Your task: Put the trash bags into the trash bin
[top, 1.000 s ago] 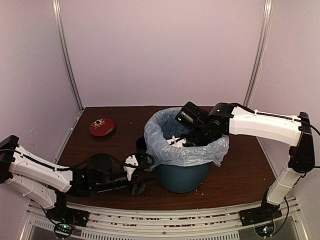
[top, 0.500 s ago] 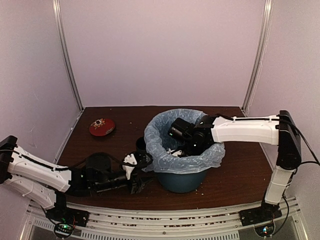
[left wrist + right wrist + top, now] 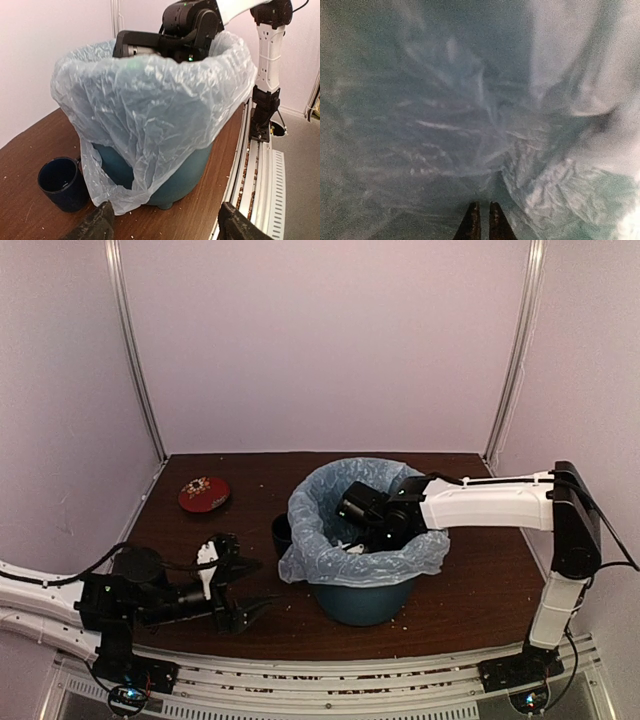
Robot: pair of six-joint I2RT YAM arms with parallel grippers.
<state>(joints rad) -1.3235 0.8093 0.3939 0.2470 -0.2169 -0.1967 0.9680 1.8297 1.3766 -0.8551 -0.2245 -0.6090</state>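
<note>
The teal trash bin [image 3: 365, 600] stands at the table's middle, lined with the pale blue trash bag [image 3: 330, 560]. The bag's edge is folded over the rim and hangs loose down the left side [image 3: 125, 185]. My right gripper [image 3: 350, 538] reaches down inside the bin. In the right wrist view its fingers [image 3: 481, 220] are shut with only a slit between them, pointing at the crinkled bag lining [image 3: 470, 125]. My left gripper [image 3: 243, 580] is open and empty, low over the table to the left of the bin [image 3: 200, 165]. Its fingertips [image 3: 95, 225] show apart.
A small dark blue mug [image 3: 283, 533] stands against the bin's left side and shows in the left wrist view [image 3: 60, 182]. A red dish [image 3: 204, 494] lies at the back left. The rail edge [image 3: 260, 165] runs along the table's near side.
My left gripper has drawn back to the left, away from the bag's hanging edge, with its jaws wide open. My right gripper has sunk a little deeper inside the bin.
</note>
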